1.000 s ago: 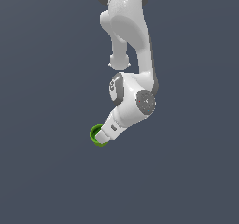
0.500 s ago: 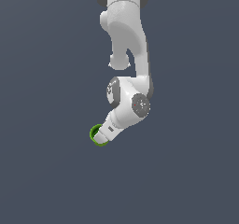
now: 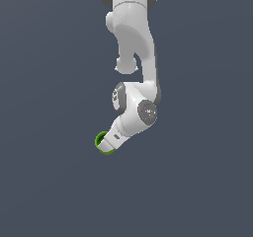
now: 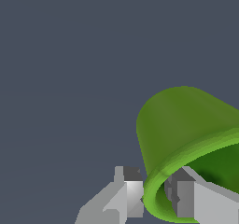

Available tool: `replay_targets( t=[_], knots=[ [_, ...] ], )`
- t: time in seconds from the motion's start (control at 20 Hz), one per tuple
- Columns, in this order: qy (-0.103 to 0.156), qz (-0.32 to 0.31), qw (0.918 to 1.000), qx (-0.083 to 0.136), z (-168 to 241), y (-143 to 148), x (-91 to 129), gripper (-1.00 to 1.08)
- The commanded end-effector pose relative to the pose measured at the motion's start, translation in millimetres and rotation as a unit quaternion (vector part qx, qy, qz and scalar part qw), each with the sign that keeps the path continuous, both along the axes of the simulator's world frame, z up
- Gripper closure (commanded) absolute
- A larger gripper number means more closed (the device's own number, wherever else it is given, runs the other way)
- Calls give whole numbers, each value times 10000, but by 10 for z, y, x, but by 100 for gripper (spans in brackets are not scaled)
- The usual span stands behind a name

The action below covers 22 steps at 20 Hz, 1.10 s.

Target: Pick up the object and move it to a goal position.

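Arm barely shifted — wrist swung slightly, end effector (image 4: 154,197) clamped across green cup (image 4: 182,125) rim — one finger inside, one outside

The backdrop (image 3: 49,107) was one flat slate-grey field, filling the exterior view from edge to edge. No seam, wall line or floor line showed in it. The wrist view showed the same plain grey. Light was even, with no cast shadows.
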<state>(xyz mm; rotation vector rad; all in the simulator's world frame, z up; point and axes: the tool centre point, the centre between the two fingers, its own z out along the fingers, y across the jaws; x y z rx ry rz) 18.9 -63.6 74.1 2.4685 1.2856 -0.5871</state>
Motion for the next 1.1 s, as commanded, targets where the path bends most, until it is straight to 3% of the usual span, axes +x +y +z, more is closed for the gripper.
replay_targets(
  t=[0.0,0.5,1.05],
  knots=[
    [2,4,10000,2,-4,6,-1,108],
    [1,2,10000,0,124,-140,-74,108],
    [1,2,10000,0,686,-780,-384,108]
  ],
)
